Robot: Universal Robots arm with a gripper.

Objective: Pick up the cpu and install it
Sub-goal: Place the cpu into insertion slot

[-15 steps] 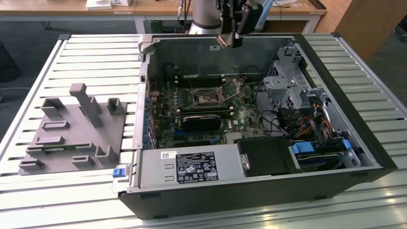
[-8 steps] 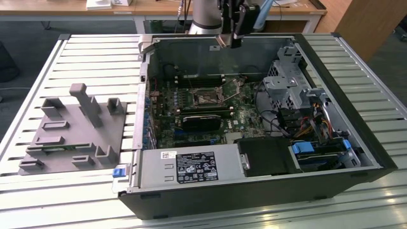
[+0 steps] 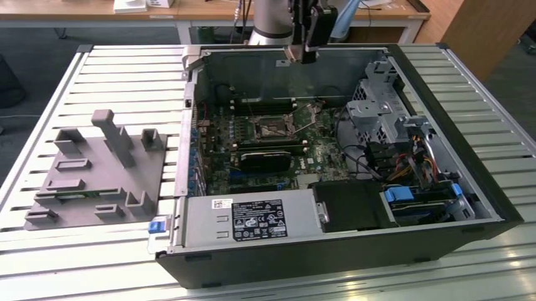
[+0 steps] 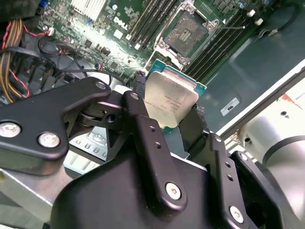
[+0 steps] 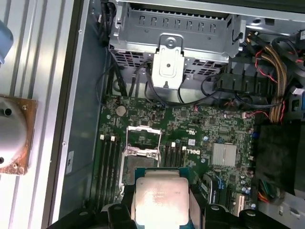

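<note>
One tilt of the cpu [image 4: 171,93], which the gripper [image 4: 167,109] held clamped by its edges above the open socket [image 4: 187,32], risked bent contacts.

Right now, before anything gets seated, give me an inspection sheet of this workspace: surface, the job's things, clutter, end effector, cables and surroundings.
Surface: slatted metal table, with an open computer case lying on it.
Job's things: chip held above the inside of the case; socket open, no chip in it.
Clutter: gray fixture on the table, at the exterior view's left of the case.
End effector: end effector shut on the chip's edges.
Cables: yellow, red and black bundle inside the case, apart from the socket.
Surroundings: wooden desks behind the table.
</note>
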